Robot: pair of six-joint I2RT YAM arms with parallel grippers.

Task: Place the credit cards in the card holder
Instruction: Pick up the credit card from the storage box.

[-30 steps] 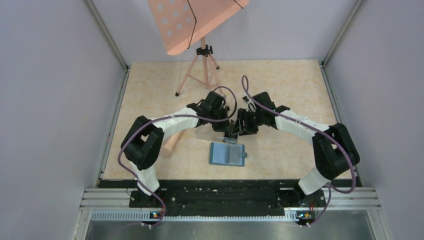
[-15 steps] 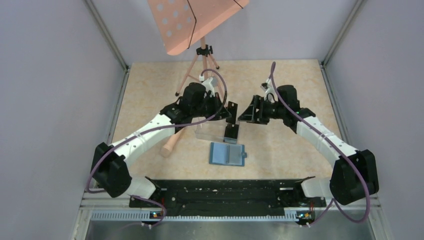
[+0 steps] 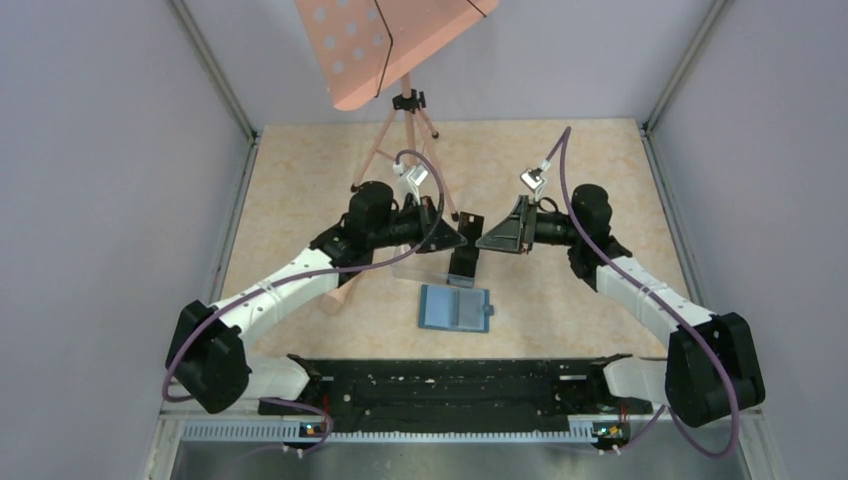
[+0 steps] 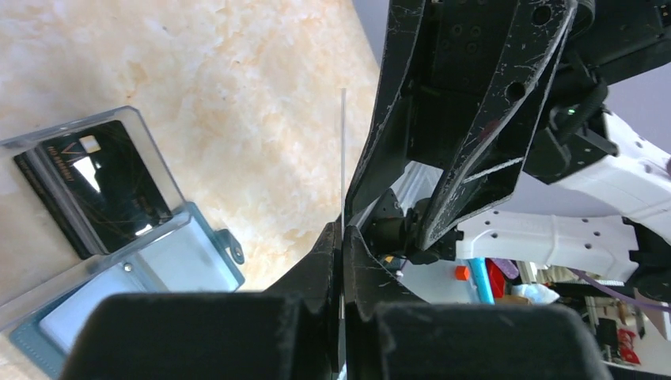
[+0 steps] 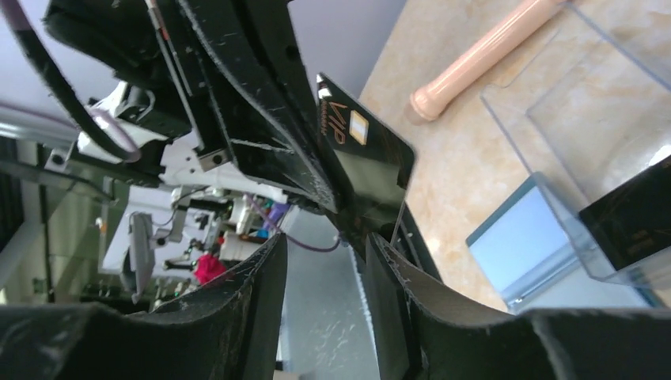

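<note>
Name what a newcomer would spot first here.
The two hands meet tip to tip above the middle of the table: the left hand pinches a black card in front of the right hand, whose fingers stand parted. Below them the teal card holder lies open, next to a clear box holding a stack of black cards. A pink music stand fills the back.

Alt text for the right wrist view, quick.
The left hand holds a black VIP card just past the right hand's parted fingers. At right lie a clear box with a dark card, the blue card holder and a pink rod.
</note>
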